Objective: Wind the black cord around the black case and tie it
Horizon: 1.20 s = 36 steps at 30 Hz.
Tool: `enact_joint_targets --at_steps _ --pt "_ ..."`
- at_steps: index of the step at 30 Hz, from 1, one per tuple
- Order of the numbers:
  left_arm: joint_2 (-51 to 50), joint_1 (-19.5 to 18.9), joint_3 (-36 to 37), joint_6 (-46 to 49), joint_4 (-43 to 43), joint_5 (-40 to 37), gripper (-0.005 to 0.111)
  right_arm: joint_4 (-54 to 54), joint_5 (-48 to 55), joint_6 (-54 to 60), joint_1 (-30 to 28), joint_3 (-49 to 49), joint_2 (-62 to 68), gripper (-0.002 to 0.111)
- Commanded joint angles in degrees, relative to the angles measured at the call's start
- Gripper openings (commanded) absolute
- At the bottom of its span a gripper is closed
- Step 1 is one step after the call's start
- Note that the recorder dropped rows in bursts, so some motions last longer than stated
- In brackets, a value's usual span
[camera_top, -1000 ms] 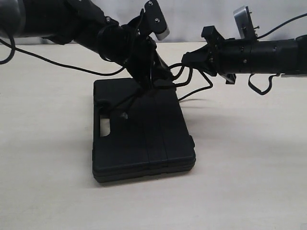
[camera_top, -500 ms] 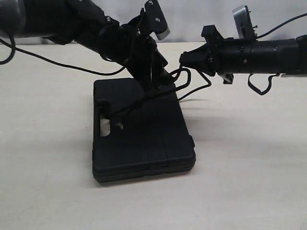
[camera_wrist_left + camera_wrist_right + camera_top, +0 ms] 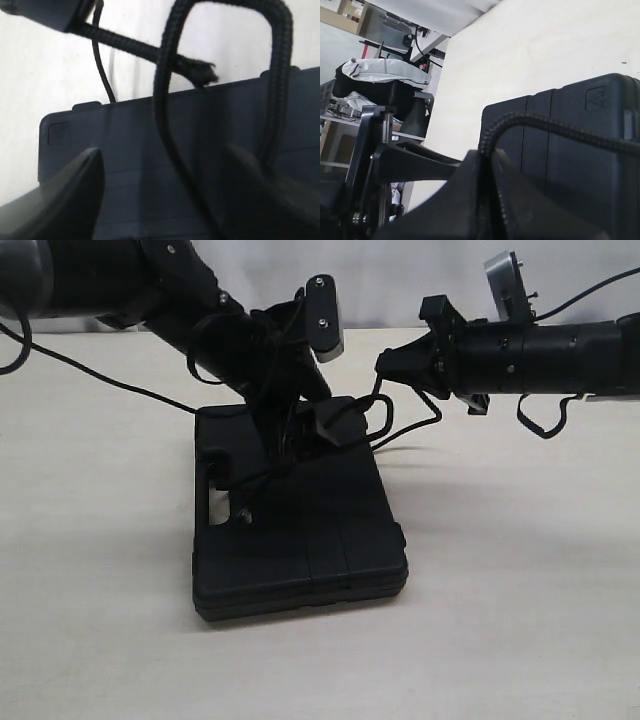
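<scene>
The black case [image 3: 300,530] lies flat on the table with its handle slot toward the left. My left gripper [image 3: 300,445] hangs low over the case's far half, its jaws partly open. In the left wrist view the black cord [image 3: 165,125] loops loosely between the fingers [image 3: 65,195], touching neither, and its frayed end [image 3: 202,72] sticks out past the case [image 3: 125,150]. My right gripper [image 3: 385,365] is above the case's far right corner, shut on the black cord [image 3: 555,127], which arches out over the case [image 3: 570,170]. The cord [image 3: 400,415] sags from there onto the case.
The case sits on a pale wooden table [image 3: 520,570]. A thin robot cable [image 3: 100,375] trails across the table at the left. A wall runs behind the table's far edge. The right wrist view shows lab furniture [image 3: 380,80] beyond the table's edge.
My left gripper has opened and let go of the cord, then dropped lower and leftward over the case. The freed cord has slumped onto the case. The right gripper has hardly moved.
</scene>
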<state>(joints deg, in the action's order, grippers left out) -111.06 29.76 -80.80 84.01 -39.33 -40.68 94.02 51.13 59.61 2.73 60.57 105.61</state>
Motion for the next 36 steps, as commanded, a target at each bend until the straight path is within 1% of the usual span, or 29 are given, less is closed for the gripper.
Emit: enact_joint_targets --at_steps 1,8,10,13,18,22,24,25,26,29,33,35,36 --pt "0.8 0.6 0.0 0.4 -2.6 2.7 0.062 -0.8 -0.1 1.1 0.0 -0.2 -0.4 0.004" --pt "0.6 2.3 0.0 -0.1 -5.3 14.7 0.062 -1.1 4.3 -0.6 0.0 -0.2 -0.4 0.004" --pt "-0.2 4.0 0.0 -0.1 -5.4 16.2 0.062 -1.1 5.0 -0.6 0.0 -0.2 -0.4 0.004" --pt "-2.2 5.4 0.0 -0.1 -4.6 16.3 0.062 -0.9 6.0 -0.6 0.0 -0.2 -0.4 0.004" --pt "-2.6 5.4 0.0 -0.5 -3.7 17.0 0.062 -1.7 5.0 0.1 0.0 -0.2 -0.4 0.004" --pt "1.4 5.3 0.0 -0.5 2.0 13.5 0.062 -2.5 1.1 0.6 0.0 -0.2 -0.4 0.004" --pt "2.4 5.3 0.0 -0.5 9.2 11.0 0.062 -1.9 1.3 0.6 0.0 -0.2 -0.4 0.004" --pt "2.4 5.3 0.0 -0.6 15.7 8.0 0.062 -2.1 1.7 0.6 0.0 -0.2 -0.4 0.004" --pt "2.4 5.3 0.0 -2.1 19.2 6.3 0.062 -2.2 1.7 0.6 0.0 -0.2 -0.4 0.004" --pt "2.4 5.3 0.0 -7.4 24.1 5.4 0.062 -2.2 1.8 0.6 0.0 -0.2 -0.4 0.004" --pt "2.4 5.4 0.0 -10.9 22.7 12.5 0.062 -2.8 5.4 -0.1 0.1 -0.3 -0.4 0.004" --pt "2.4 5.4 0.0 -10.9 18.5 17.4 0.062 -3.4 5.7 -0.5 0.1 -0.6 -0.4 0.004" --pt "2.4 5.4 0.0 -10.9 16.9 18.6 0.062 -2.2 5.9 -0.5 0.1 -1.3 -0.4 0.004"
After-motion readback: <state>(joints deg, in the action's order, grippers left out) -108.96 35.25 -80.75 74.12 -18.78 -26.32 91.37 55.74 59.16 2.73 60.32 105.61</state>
